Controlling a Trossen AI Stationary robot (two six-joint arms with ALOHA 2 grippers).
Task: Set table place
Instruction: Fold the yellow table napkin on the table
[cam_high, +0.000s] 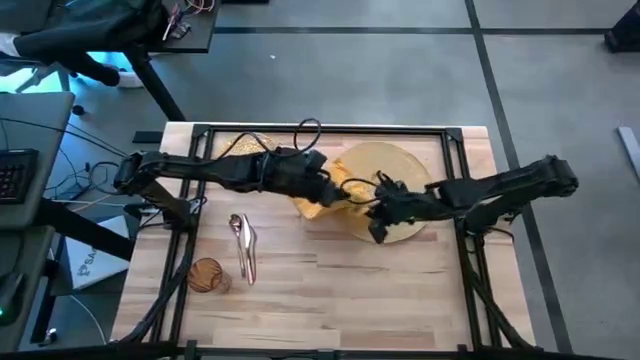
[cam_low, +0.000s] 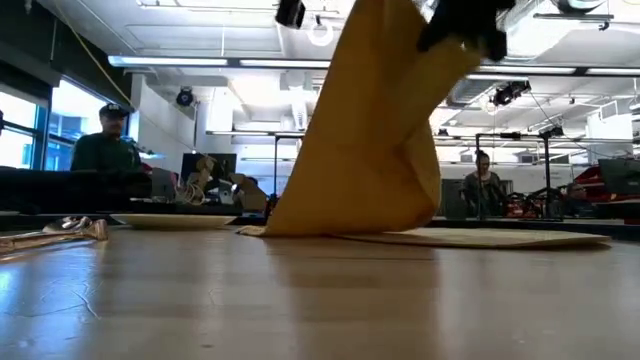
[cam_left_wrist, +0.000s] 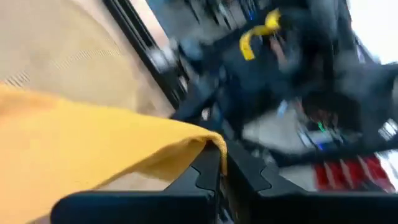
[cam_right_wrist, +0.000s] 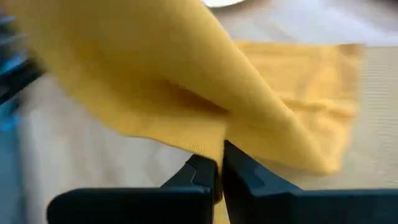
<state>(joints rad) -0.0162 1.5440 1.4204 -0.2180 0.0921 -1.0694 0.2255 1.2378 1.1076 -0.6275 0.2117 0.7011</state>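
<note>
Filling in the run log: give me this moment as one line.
left gripper shut on napkin | right gripper shut on napkin | napkin lifted over mat | cutlery, tumbler on table

Right wrist view: right gripper (cam_right_wrist: 220, 163) with its two dark fingers (cam_right_wrist: 199, 171) pressed together, pinching an edge of the yellow napkin (cam_right_wrist: 186, 81). Cloth hangs in a broad fold across the view, its far part lying on the woven mat (cam_right_wrist: 379, 112). Pale wood table (cam_right_wrist: 68, 162) beneath. A sliver of plate (cam_right_wrist: 227, 3) at the far edge.
</note>
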